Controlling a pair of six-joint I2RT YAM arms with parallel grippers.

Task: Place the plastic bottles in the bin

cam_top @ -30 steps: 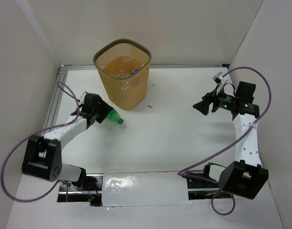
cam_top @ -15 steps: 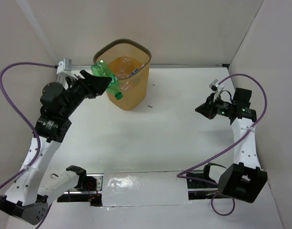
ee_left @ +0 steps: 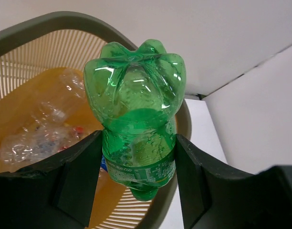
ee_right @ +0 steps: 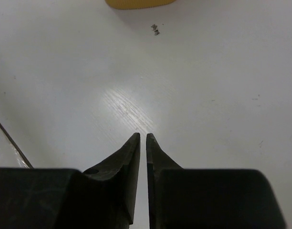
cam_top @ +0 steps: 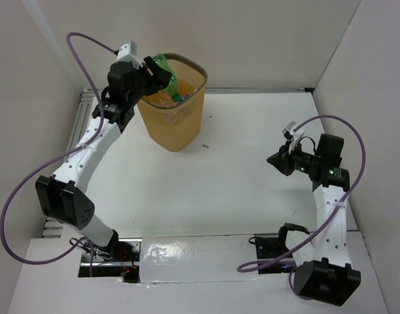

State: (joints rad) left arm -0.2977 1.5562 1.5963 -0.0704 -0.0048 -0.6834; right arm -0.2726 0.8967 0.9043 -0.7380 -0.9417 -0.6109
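My left gripper is shut on a green plastic bottle, held above the near-left rim of the orange mesh bin. In the left wrist view the green bottle points base-up toward the camera, its cap end low between the fingers. The bin's rim curves behind it. Crumpled clear bottles lie inside the bin, one with a red cap. My right gripper hovers over the bare right side of the table. Its jaws are shut with nothing between them.
A small dark speck lies on the table right of the bin; it also shows in the right wrist view. White walls close in the table on three sides. A shiny taped strip runs between the arm bases.
My left arm lifted the green bottle off the table and carried it up and back to the bin's rim. My right gripper shut and drew back a little toward its base.
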